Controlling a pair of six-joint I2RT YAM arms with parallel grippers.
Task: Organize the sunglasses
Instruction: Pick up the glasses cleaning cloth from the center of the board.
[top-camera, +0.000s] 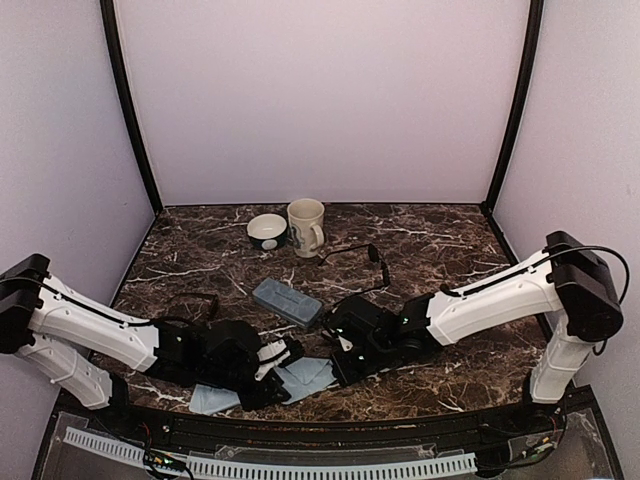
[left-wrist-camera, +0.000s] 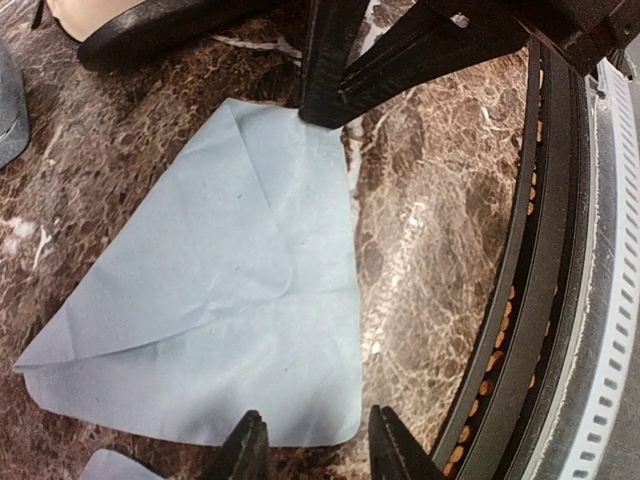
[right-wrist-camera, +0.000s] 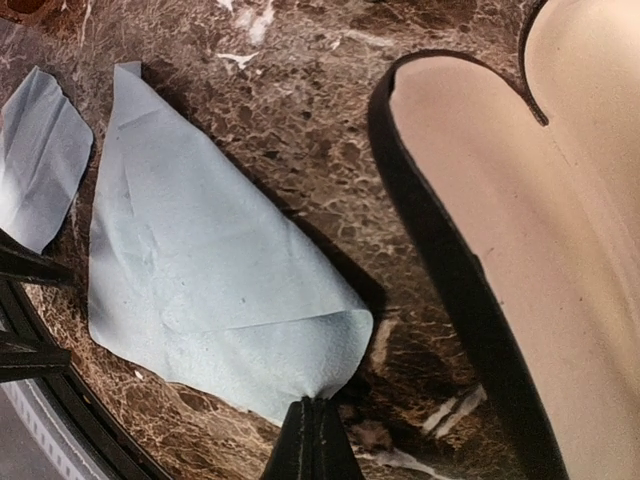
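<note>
I am pinching 1 corner of the pale blue microfibre cleaning cloth (right-wrist-camera: 200, 290) with my right tool (right-wrist-camera: 312, 428), its jaws pressed together on the fabric. My left tool (left-wrist-camera: 320, 448) is hovering at the opposite edge of that cloth, its 2 fingers spread, with the edge lying between them on the dark brown marble desk (left-wrist-camera: 420, 260). The thin black wire-framed sunglasses (top-camera: 372, 253) are lying beyond my right arm, near the cream ceramic mug (top-camera: 306, 226). The dark brownish thick-framed sunglasses (top-camera: 192, 303) are sitting just beyond my left arm, left of the grey-blue rectangular hard case (top-camera: 287, 302). The open black oval case with beige lining (right-wrist-camera: 520, 220) is lying beside my right tool.
</note>
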